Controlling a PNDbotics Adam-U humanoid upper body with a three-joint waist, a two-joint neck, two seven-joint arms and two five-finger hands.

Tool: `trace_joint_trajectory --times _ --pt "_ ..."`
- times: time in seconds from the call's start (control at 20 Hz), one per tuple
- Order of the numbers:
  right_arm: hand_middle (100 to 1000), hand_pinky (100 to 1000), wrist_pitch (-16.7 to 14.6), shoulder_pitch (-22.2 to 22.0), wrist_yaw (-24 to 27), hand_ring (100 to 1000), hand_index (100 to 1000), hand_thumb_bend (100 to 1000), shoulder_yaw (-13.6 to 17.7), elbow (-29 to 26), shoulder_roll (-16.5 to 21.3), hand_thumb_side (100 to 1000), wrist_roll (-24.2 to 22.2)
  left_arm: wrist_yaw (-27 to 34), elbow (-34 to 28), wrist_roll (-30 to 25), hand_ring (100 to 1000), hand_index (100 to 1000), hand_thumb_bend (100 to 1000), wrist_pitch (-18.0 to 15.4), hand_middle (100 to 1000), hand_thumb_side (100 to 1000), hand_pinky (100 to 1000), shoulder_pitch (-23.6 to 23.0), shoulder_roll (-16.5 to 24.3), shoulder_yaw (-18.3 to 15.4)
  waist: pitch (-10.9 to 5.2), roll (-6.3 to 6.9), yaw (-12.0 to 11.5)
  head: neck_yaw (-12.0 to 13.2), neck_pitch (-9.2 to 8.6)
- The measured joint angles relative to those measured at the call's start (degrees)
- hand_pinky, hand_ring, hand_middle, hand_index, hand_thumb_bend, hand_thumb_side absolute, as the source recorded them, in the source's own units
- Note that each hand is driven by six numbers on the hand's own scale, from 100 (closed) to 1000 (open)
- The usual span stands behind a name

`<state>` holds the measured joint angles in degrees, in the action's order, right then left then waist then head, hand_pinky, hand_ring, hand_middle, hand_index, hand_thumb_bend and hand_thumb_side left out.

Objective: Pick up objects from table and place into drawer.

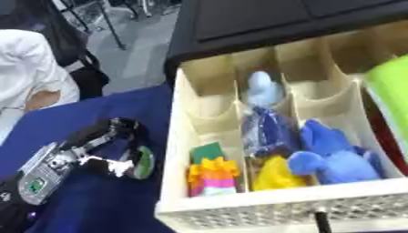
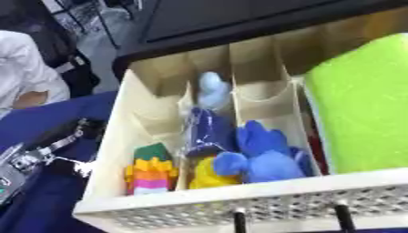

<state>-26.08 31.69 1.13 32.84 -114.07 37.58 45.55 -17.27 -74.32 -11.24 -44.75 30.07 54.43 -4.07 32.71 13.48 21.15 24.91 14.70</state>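
— What fills the view?
— A cream drawer (image 1: 263,211) with fabric dividers, pulled out over a blue table (image 1: 95,200). A lime-green pad (image 2: 363,100) lies at its right side.
— And inside?
— A blue plush toy (image 1: 331,157) in the right compartment, a dark blue bag (image 1: 269,129) above a yellow item (image 1: 275,175) in the middle, a rainbow-layered toy (image 1: 212,175) on the left.
— The hand?
— The left hand (image 1: 111,145) rests on the table beside the drawer, fingers curled round a small green round object (image 1: 143,161).
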Motion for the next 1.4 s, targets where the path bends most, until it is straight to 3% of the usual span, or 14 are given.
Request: trace_joint_trajectory --times 0.85,0.95,1.1,1.2,1.4 --pt "604 568 0.2 -0.5 0.0 710 692 100 0.4 0.0 0.0 965 0.2 -2.5 -0.5 9.0 696 449 100 1.2 540 446 520 -2.7 0.1 -0.9 -1.47 0.0 -1.1 -0.8 1.62" --pt "604 567 0.3 -0.5 0.1 709 691 100 0.4 0.0 0.0 965 0.3 -2.9 -0.5 9.7 715 524 100 1.4 576 418 535 -2.8 0.1 -0.9 -1.48 0.0 -1.1 -0.9 1.65" --pt "603 567 0.3 -0.5 0.1 708 690 100 0.4 0.0 0.0 967 0.3 -3.9 -0.6 9.8 765 705 100 1.4 664 382 557 -2.8 0.1 -0.9 -1.48 0.0 -1.1 -0.9 1.65" --pt "603 567 0.3 -0.5 0.1 708 690 100 0.4 0.0 0.0 966 0.3 -5.3 -0.8 9.3 781 745 100 0.8 690 394 576 -2.8 0.1 -0.9 -1.48 0.0 -1.1 -0.9 1.85" --pt "602 565 0.3 -0.6 0.1 707 689 100 0.4 0.0 0.0 966 0.3 -7.9 -1.2 7.6 810 812 100 -0.7 733 443 626 -3.0 0.7 -0.9 -1.47 0.0 -1.9 -0.3 5.13"
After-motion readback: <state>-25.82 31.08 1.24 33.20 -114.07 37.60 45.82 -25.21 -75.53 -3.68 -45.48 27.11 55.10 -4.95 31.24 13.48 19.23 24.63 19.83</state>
